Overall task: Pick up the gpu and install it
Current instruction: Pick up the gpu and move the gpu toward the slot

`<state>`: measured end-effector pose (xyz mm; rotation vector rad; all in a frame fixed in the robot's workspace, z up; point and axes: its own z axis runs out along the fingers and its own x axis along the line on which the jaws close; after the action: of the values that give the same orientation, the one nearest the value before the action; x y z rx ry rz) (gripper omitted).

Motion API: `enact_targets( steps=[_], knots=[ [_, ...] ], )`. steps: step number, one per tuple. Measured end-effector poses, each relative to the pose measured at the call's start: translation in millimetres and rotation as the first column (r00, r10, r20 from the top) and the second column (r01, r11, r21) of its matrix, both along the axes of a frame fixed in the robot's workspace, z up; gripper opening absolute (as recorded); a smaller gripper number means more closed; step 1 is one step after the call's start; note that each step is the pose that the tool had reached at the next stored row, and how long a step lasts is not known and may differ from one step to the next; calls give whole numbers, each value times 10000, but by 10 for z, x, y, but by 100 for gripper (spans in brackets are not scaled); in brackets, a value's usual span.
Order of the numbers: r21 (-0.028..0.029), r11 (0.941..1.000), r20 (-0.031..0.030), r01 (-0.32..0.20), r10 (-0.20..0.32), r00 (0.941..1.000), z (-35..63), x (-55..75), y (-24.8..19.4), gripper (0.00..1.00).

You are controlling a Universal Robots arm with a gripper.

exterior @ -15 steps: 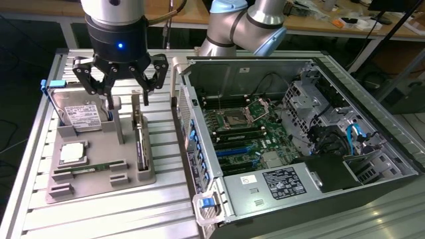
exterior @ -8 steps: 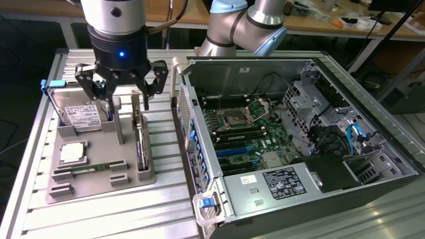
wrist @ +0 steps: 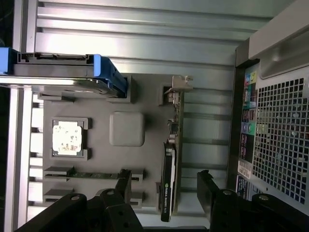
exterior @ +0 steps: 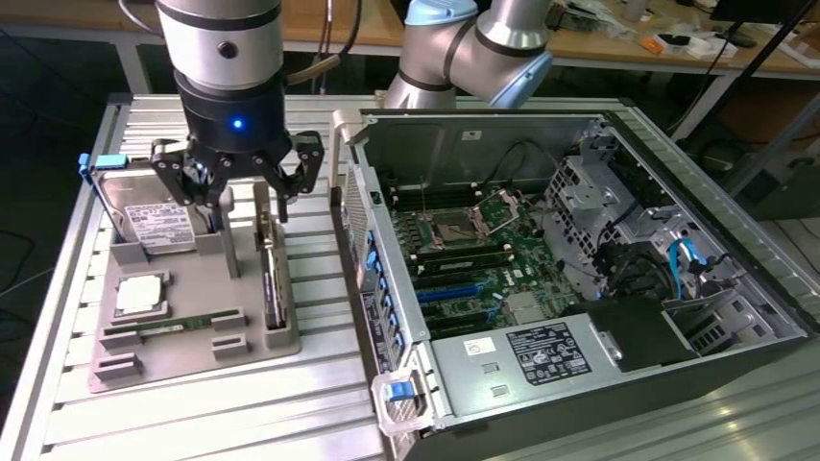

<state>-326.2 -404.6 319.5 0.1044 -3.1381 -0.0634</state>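
Observation:
The gpu (exterior: 272,283) is a thin dark card standing on its edge in a slot of the grey holder tray (exterior: 192,346), left of the computer case. In the wrist view the gpu (wrist: 170,159) runs lengthwise, its silver bracket (wrist: 178,84) at the far end. My gripper (exterior: 238,197) hangs above the tray, over the card's far end, apart from it. It is open with nothing between its fingers. In the wrist view the gripper (wrist: 164,176) straddles the card, one black finger (wrist: 123,181) on one side and the other finger (wrist: 205,186) on the opposite side.
The open computer case (exterior: 564,240) lies at the exterior view's right, its motherboard (exterior: 468,254) exposed. On the tray stand a hard drive (exterior: 144,221) in a blue carrier, a processor (exterior: 141,296) and a memory stick (exterior: 173,325). The ribbed metal table (exterior: 256,413) continues in front.

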Motion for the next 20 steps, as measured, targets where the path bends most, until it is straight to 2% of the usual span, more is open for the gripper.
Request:
enact_targets(
  steps=[7,20],
  knots=[
    [3,10000,1,-1,1,10000,-99,86,-1,66],
    [29,10000,-1,-1,1,10000,-333,88,-31,66]
  ],
)
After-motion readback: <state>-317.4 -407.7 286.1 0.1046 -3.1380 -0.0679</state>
